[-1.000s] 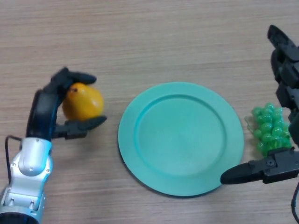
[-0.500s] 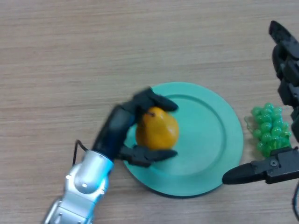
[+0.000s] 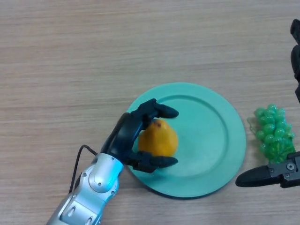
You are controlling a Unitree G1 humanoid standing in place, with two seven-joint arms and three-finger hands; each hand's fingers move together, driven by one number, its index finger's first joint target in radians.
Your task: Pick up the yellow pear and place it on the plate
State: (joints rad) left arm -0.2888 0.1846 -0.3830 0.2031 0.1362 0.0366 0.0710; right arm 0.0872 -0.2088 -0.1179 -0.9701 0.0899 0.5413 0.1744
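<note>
While over plate (image 3: 220, 140), left robot hand (image 3: 129, 136) releases pear (image 3: 158, 138).

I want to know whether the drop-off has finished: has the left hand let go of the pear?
Not quite: the left hand is opening its fingers and thumb round the yellow pear, which is over the plate.

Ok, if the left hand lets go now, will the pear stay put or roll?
The pear is rounded and smooth, so it may roll a little. The plate has a raised rim, likely stopping it. The left hand is loosening round it, so opening slowly seems wise.
</note>
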